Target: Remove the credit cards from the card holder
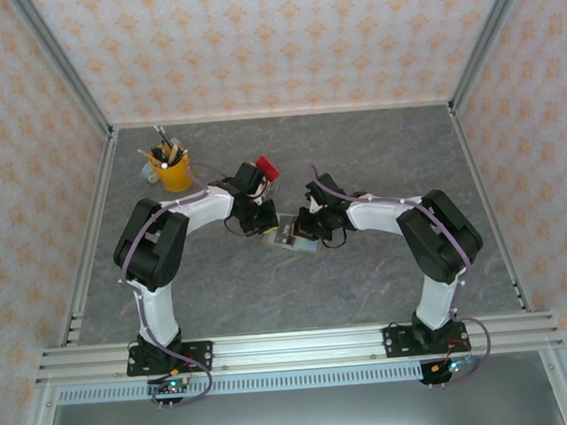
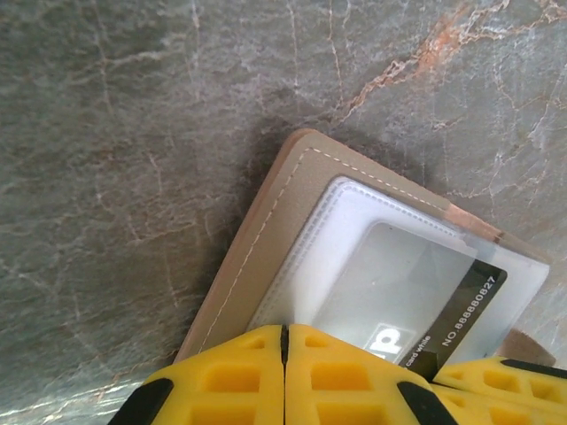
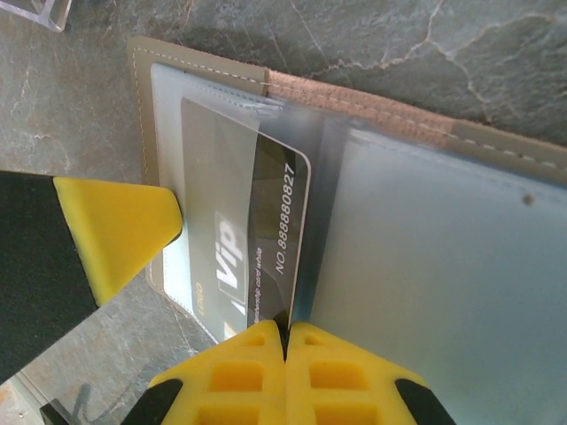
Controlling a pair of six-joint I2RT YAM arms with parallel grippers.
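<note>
A grey marbled table (image 1: 357, 149) sits inside walls of pale patterned wallpaper. At the left a yellow cup (image 1: 172, 170) of pens stands well clear of the work. Next, the left gripper (image 2: 285, 363) has its jaws closed together, tips down on the left edge of the card holder (image 2: 266, 230). It looks like a press rather than a pinch.

The holder lies open on the table between the two arms, near a small rack (image 1: 264, 168). It has a tan border with pale stitching and frosted clear sleeves inside.

A dark credit card (image 3: 266, 221), printed "Vip" and a white number, sits partly out of the left sleeve. At the right, the right gripper (image 3: 285, 359) is clamped on that card's lower end.

The hold is narrow, near an edge, so the card could slip free under a pull. If the sleeve grips harder than the left tips press, the whole holder may drag along or fold shut. A skewed pull could bend the card.
</note>
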